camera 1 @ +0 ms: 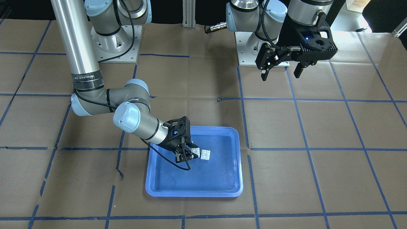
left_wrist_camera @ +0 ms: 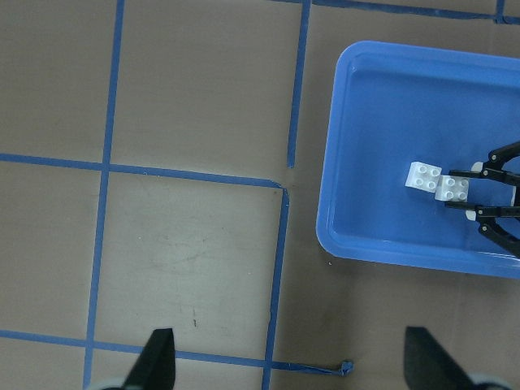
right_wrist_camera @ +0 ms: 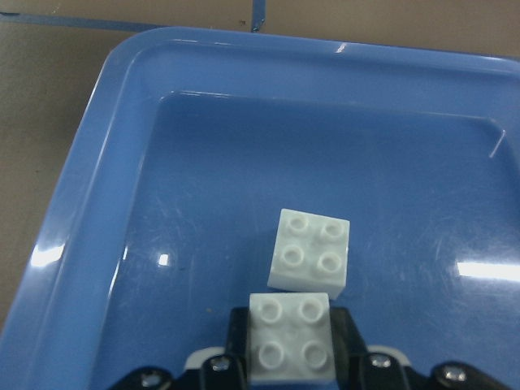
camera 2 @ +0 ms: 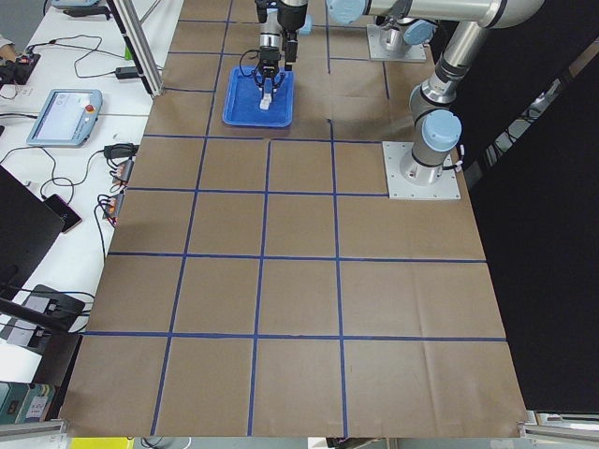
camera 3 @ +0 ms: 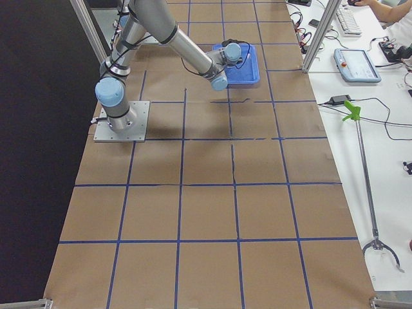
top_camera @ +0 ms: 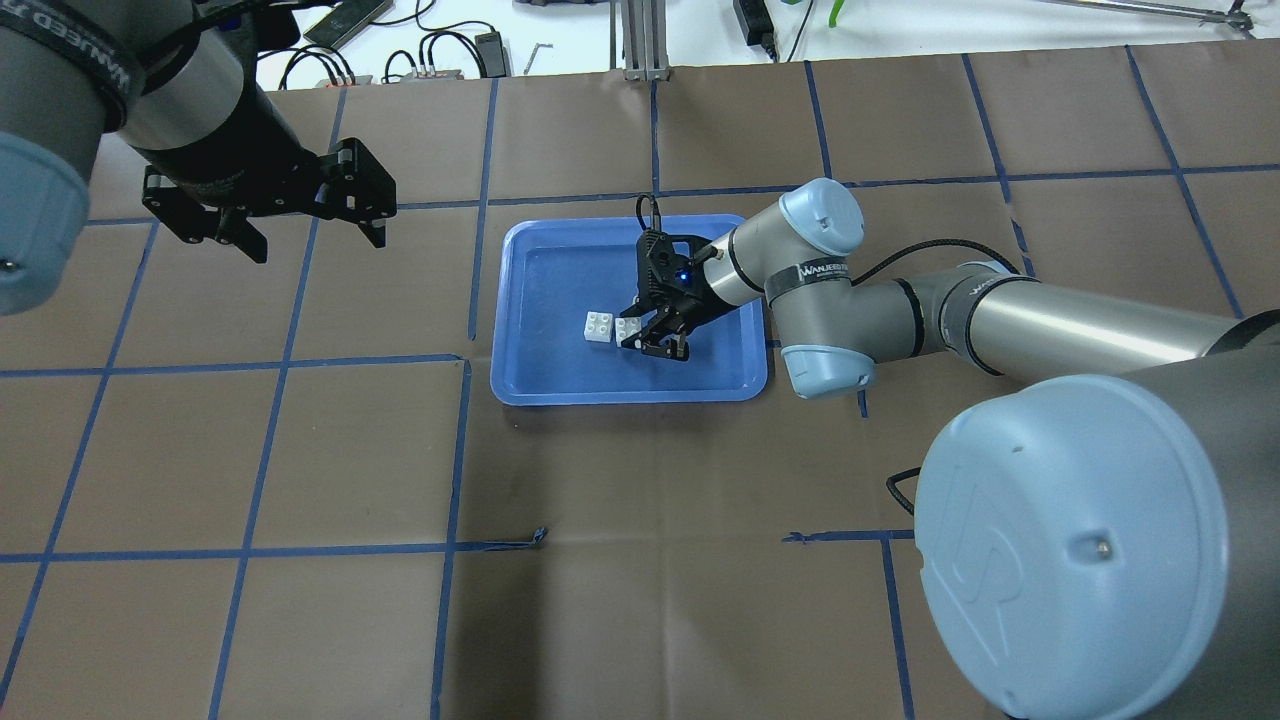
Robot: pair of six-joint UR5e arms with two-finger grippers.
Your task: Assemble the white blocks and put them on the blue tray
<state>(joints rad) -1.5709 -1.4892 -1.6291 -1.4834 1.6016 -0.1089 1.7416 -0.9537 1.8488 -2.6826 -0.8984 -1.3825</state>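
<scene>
The blue tray (top_camera: 630,392) lies mid-table; it also shows in the front view (camera 1: 194,192). Two white blocks are inside it, side by side and touching or nearly so. My right gripper (top_camera: 634,332) reaches low into the tray and is shut on one white block (right_wrist_camera: 290,329), its fingers (right_wrist_camera: 345,329) on either side of it. The other white block (right_wrist_camera: 311,250) lies free on the tray floor just beyond it. Both blocks are studs up. My left gripper (top_camera: 310,235) is open and empty, high above the table, away from the tray.
Brown paper with blue tape lines (top_camera: 460,450) covers the table. The arm bases (camera 1: 114,44) stand at the robot's edge. Cables, a teach pendant (camera 2: 61,117) and operators' gear lie on the white bench beyond the table's far edge.
</scene>
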